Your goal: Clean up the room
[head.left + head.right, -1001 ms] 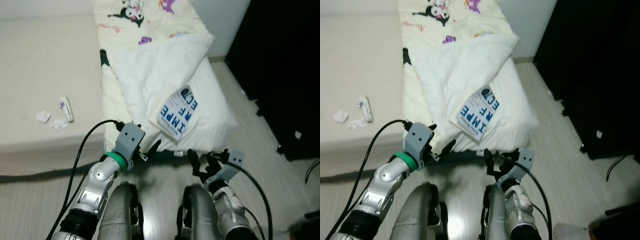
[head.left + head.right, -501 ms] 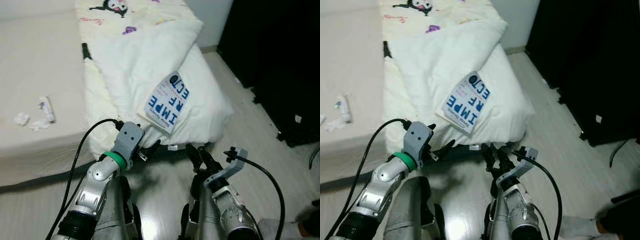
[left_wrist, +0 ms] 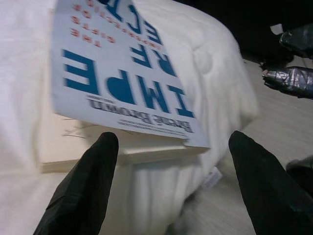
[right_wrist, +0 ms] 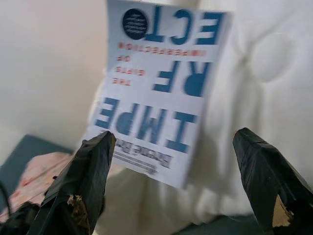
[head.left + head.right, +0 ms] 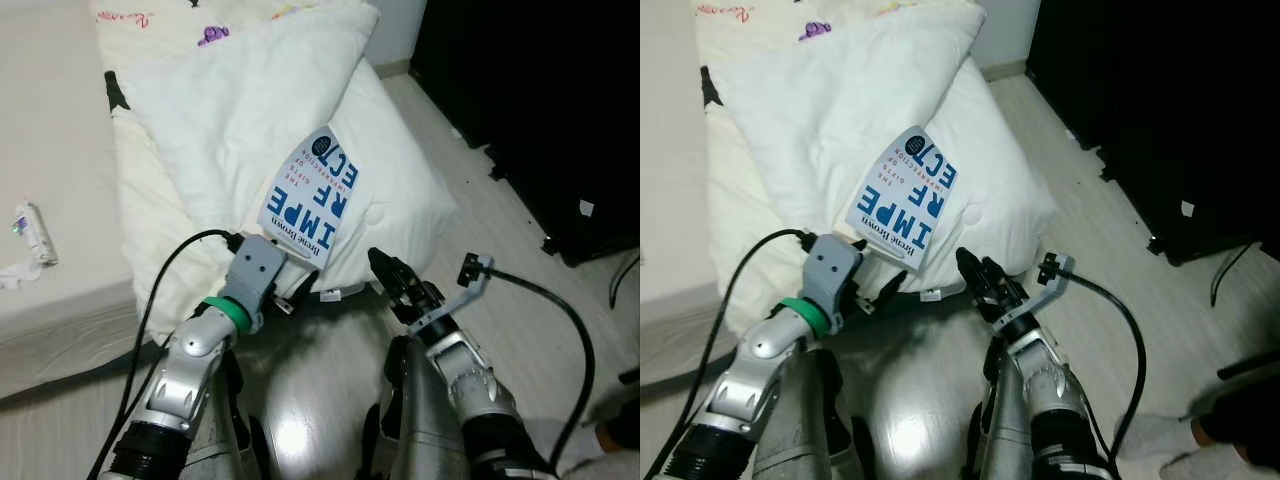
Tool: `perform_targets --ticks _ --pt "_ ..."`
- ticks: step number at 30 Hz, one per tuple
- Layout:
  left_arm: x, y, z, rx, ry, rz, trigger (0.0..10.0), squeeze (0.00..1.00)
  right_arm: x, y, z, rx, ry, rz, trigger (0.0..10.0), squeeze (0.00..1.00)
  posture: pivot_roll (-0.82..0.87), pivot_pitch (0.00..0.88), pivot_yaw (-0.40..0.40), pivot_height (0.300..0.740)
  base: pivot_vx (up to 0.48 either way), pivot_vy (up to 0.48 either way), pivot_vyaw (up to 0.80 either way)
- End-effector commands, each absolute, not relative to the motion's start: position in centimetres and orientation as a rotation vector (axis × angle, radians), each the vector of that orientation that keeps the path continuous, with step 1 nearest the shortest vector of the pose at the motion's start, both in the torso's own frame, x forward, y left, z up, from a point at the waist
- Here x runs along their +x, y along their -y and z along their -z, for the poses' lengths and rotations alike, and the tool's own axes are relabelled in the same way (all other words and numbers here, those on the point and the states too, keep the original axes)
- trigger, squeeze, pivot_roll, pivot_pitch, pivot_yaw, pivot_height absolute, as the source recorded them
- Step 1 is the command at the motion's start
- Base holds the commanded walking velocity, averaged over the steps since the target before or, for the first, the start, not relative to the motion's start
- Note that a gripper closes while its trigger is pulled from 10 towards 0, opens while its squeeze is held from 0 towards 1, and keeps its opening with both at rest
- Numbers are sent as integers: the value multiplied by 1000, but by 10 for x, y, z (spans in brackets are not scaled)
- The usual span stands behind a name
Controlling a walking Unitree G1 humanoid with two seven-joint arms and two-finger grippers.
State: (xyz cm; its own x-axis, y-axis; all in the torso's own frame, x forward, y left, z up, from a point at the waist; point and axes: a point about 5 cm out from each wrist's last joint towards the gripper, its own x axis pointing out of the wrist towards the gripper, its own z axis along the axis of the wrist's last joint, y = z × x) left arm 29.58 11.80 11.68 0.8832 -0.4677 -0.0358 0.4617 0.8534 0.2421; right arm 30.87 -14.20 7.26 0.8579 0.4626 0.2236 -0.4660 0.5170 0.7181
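Book (image 5: pixel 902 199) on white quilt (image 5: pixel 845 110)

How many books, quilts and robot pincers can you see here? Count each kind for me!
Books: 1, the white book with blue letters lying on the quilt.
Quilts: 1, the big white folded quilt.
Robot pincers: 2, the left pincer and the right pincer, both open and pointing at the book.
Total: 4

Light: soft, even indoor light on the white quilt (image 5: pixel 300 130).
Dark zone: the right side is near black, detail lost.
Glare: a pale sheen on the floor (image 5: pixel 300 400) between the arms.
Blur: wrist views are soft; the book (image 3: pixel 122 83) lettering smears, near fingers (image 3: pixel 83 196) unfocused.
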Motion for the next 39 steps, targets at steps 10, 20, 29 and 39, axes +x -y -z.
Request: perform_targets --ticks 10,20,29,39 --pt "283 -130 -125 251 16 452 10000 0 307 139 -69 1105 -28 -673 10000 0 205 223 42 522 0 0 0" --pt "272 -146 -151 279 53 409 10000 0 311 137 -48 1243 -147 -564 10000 0 325 279 57 522 0 0 0" --pt "256 -149 -158 285 44 383 10000 0 318 131 -53 1225 -191 -589 10000 0 387 321 56 522 0 0 0" --pt "243 -157 -164 305 7 370 10000 0 328 130 -64 1177 -162 -638 4941 0 428 345 86 522 0 0 0"
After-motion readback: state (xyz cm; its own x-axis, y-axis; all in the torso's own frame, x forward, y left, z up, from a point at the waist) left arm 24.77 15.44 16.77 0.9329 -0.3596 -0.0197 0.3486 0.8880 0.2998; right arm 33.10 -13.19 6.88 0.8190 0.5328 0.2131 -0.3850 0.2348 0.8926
